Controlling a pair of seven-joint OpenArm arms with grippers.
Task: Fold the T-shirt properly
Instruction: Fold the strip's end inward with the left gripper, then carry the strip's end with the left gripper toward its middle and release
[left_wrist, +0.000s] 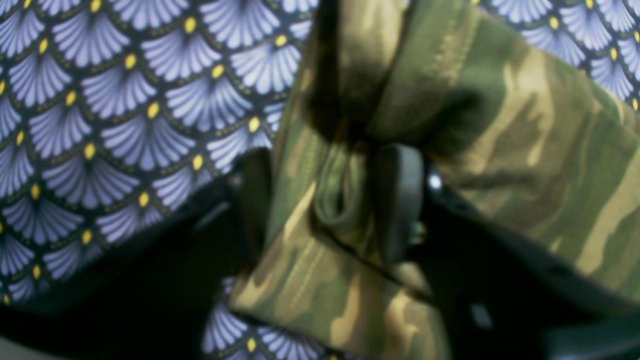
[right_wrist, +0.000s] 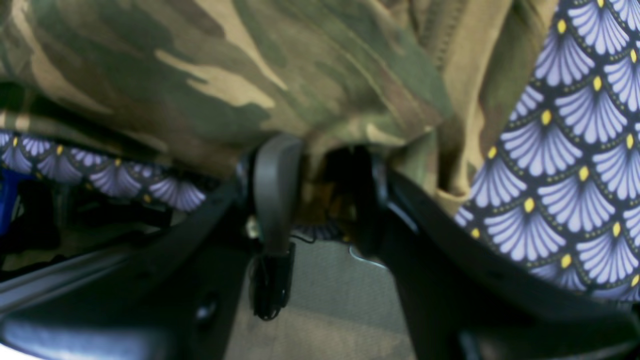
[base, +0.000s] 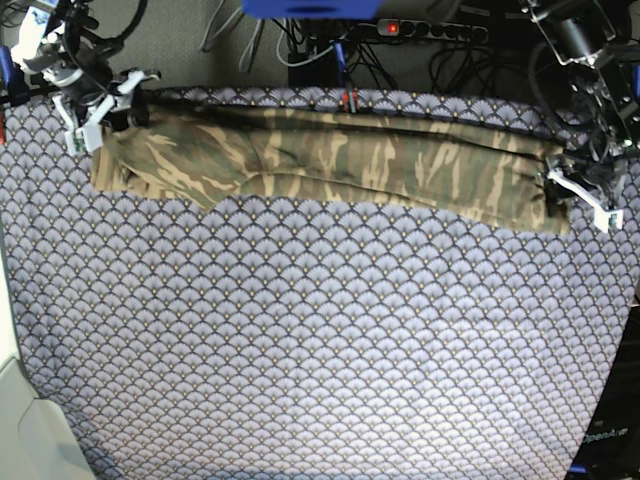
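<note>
Two arms are at the ends of one long band of cloth across the upper part of the base view. Largest is the desk (base: 300, 350), its purple scalloped cloth filling most of the frame and bare below the band. Next is the shirt (base: 350, 160), stretched as a narrow camouflage strip from upper left to the right edge, lying along the far side of the desk, already folded lengthwise by the look of it.

Smaller are the arms. The right gripper (base: 95, 105) sits at the strip's upper-left end; in its wrist view the jaws (right_wrist: 315, 190) stand a little apart with cloth draped over and between them, so it looks to be grasping the shirt, though the contact itself is in shadow. The left gripper (base: 580, 195) is at the right end; its wrist view shows the jaws still closing on a bunched hem (left_wrist: 340, 195).

My judgement: the step in hand is taking hold of the strip's right end before the crosswise fold. Once it is held, both ends should move together at even height so the band stays taut without sagging in the middle, and the layers should stay stacked. One end can then be brought over to the other, edges aligned, before either grip lets go. Pulling too hard risks cloth slipping from the right grasp.
</note>
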